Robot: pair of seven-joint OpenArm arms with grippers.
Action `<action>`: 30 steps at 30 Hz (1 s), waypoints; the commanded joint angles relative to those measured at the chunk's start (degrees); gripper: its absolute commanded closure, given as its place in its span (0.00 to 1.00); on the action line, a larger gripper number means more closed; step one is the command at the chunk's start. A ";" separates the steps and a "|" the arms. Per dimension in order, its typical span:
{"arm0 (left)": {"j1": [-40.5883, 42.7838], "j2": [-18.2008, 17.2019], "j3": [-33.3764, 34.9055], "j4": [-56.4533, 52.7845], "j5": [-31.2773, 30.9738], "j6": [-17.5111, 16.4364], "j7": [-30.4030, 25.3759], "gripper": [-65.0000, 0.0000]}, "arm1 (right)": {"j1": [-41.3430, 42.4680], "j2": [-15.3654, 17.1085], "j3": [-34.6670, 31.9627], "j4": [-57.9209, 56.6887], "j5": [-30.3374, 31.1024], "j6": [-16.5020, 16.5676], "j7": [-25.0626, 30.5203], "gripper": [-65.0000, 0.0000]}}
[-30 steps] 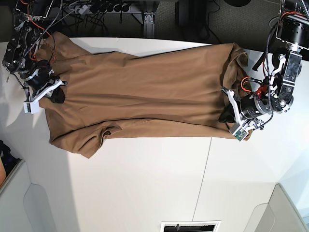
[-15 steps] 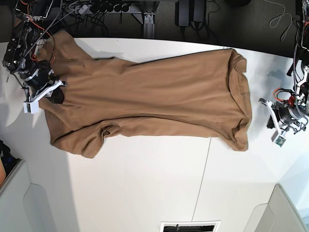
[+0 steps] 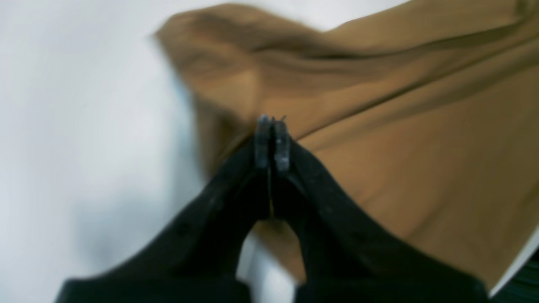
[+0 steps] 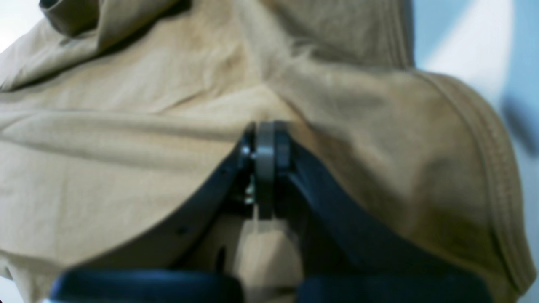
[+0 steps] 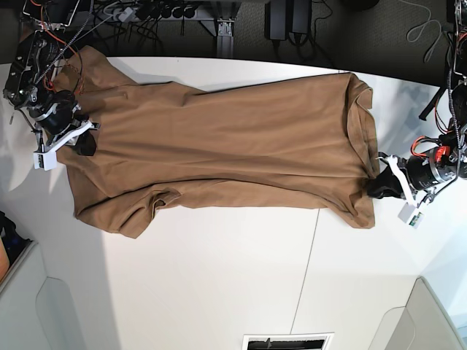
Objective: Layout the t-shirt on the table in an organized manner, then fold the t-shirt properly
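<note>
One plain tan short-sleeved soft-fabric t-shirt, the only garment, spread lengthwise across the far half of one large smooth white table, running from about 9 o'clock to 3 o'clock in the base view, creased and bunched at its 8 o'clock corner. One thin dark seam line in the tabletop, dropping from the shirt's near edge toward 6 o'clock. Two black-fingered grippers, one at each end of the cloth. Left gripper at the 3 o'clock end, tips in the air above the shirt's edge; in its wrist view jaws pressed together, with tan fabric below the tips (whether any cloth is pinched between them cannot be told, the picture being blurred). Right gripper at the 9 o'clock end, in the air above the fabric; in its wrist view jaws closed tight, with folds of the shirt lying below the tips, not nipped.
</note>
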 commanded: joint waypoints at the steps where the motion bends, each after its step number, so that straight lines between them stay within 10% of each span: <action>1: -1.11 -0.15 -0.70 1.18 -0.81 -0.48 -1.01 1.00 | 0.46 0.81 0.15 0.61 0.04 -0.24 -0.44 1.00; 13: -1.36 8.44 -0.63 -0.79 5.03 -0.44 -0.96 1.00 | 1.81 0.76 0.15 11.63 2.75 -0.24 -0.55 1.00; 30: 0.20 13.14 -0.61 1.90 -8.26 -6.11 9.79 1.00 | 13.99 -1.09 -7.89 0.44 -0.20 -0.28 0.17 1.00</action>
